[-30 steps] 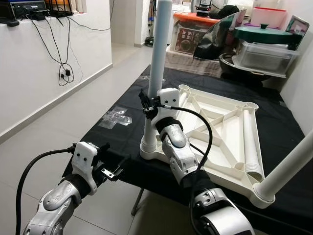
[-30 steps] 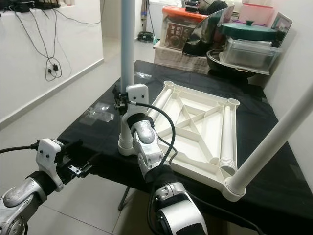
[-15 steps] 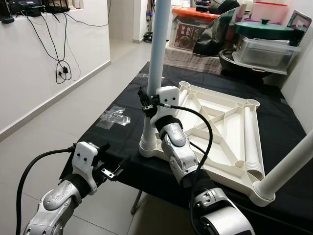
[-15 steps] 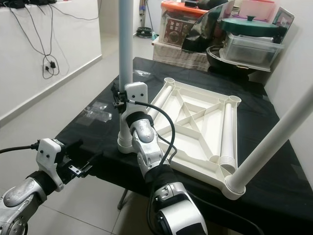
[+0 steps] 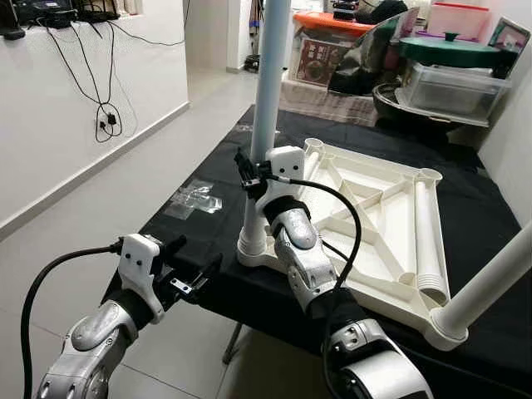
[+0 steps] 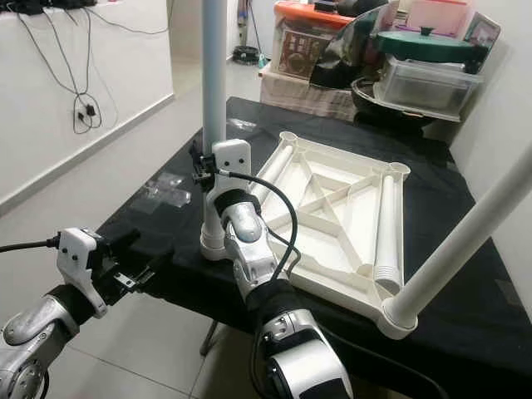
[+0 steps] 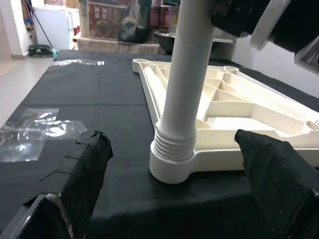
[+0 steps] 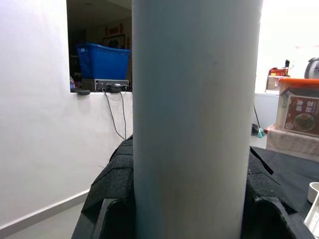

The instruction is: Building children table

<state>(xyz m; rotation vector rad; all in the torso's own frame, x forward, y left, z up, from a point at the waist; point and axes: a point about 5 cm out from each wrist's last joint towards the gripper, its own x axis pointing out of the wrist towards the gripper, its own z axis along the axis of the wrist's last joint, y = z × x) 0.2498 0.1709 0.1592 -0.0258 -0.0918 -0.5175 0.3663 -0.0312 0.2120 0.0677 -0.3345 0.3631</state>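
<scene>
A white children's table top (image 5: 378, 218) lies upside down on a black-covered table. One white leg (image 5: 270, 75) stands upright in the near left corner socket (image 5: 252, 243). My right gripper (image 5: 249, 170) is shut on this leg partway up; in the right wrist view the leg (image 8: 197, 114) sits between the black pads (image 8: 112, 194). A second leg (image 5: 490, 283) leans out of the near right corner. A third leg (image 5: 424, 237) lies loose in the frame. My left gripper (image 5: 195, 274) is open near the table's front left edge, facing the upright leg's base (image 7: 174, 154).
The black table (image 5: 199, 208) has a wall close on its right. Storage boxes and a green-lidded tub (image 5: 449, 83) crowd its far end. A clear plastic bag (image 5: 193, 199) lies on the table near its left edge. Cables hang on the left wall (image 5: 104, 116).
My left gripper has risen a little and moved closer to the table's front edge. The right gripper and the upright leg have stayed put.
</scene>
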